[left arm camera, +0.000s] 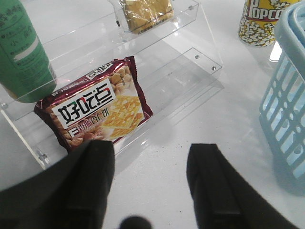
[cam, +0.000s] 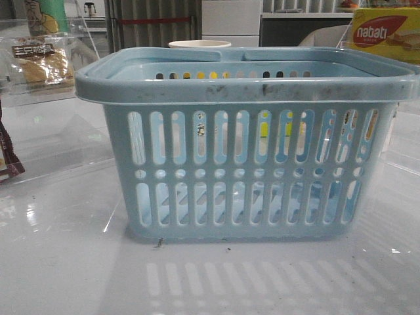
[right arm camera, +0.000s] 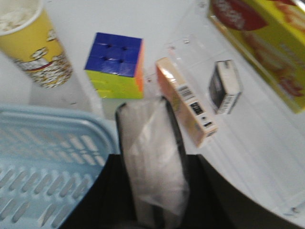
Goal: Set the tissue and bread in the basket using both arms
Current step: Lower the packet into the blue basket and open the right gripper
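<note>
The light-blue basket (cam: 243, 85) stands in the middle of the table; its side also shows in the left wrist view (left arm camera: 286, 109) and in the right wrist view (right arm camera: 52, 143). The bread (cam: 42, 62), golden in clear wrap with a black label, lies on a clear acrylic shelf at the far left, and shows in the left wrist view (left arm camera: 145, 12). My left gripper (left arm camera: 152, 152) is open and empty over bare table, short of the shelf. My right gripper (right arm camera: 155, 167) is shut on the tissue (right arm camera: 152, 143), a dark-edged pack with a pale patch, beside the basket's rim. Neither gripper shows in the front view.
A dark red biscuit packet (left arm camera: 97, 107) and a green tube (left arm camera: 21, 52) sit on the acrylic shelf (left arm camera: 190, 57). A popcorn cup (right arm camera: 33, 43) and a colour cube (right arm camera: 116, 64) stand behind the basket; an orange box (right arm camera: 186, 100), a small black-and-white box (right arm camera: 224, 86) and the nabati box (right arm camera: 267, 43) lie right of the basket.
</note>
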Available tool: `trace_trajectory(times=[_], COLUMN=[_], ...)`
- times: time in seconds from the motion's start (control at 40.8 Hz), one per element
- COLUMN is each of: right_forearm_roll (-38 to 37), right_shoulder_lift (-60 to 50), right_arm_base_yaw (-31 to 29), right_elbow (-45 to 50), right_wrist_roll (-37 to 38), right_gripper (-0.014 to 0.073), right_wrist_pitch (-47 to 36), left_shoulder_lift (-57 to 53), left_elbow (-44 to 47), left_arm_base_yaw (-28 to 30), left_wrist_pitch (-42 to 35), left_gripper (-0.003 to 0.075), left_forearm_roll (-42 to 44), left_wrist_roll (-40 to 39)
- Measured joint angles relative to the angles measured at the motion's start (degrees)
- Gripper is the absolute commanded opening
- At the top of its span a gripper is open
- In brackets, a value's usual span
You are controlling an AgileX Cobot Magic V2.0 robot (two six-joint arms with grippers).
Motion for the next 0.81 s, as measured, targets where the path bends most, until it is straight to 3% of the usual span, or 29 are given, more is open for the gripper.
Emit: trace_trajectory(times=[0.27,0.417,0.638,0.81], right_forearm_roll=[1.2,2.6,4.7,4.7], right_shoulder_lift=[0.8,2.6,6.4,6.2], right_arm_base_yaw=[14.3,18.0,18.7,18.7], right_elbow=[9.4,13.6,14.8,14.8], right_wrist_roll=[0.0,0.0,0.0,-0.1], right_gripper=[0.0215,0.0235,0.0552,0.0570], right_wrist_pitch=[-3.4,-7.5,-10.4,-11.3], left_shoulder_lift=[0.0,0.0,0.0,0.0], left_elbow=[0.0,0.0,0.0,0.0], left_arm_base_yaw=[0.0,0.0,0.0,0.0], left_wrist_pitch=[-0.1,-0.2,-0.3,-0.3], left_gripper=[0.0403,0.0403,0.0403,0.0403], left_forearm_roll=[0.0,0.0,0.0,0.0], left_wrist_roll=[0.0,0.0,0.0,0.0])
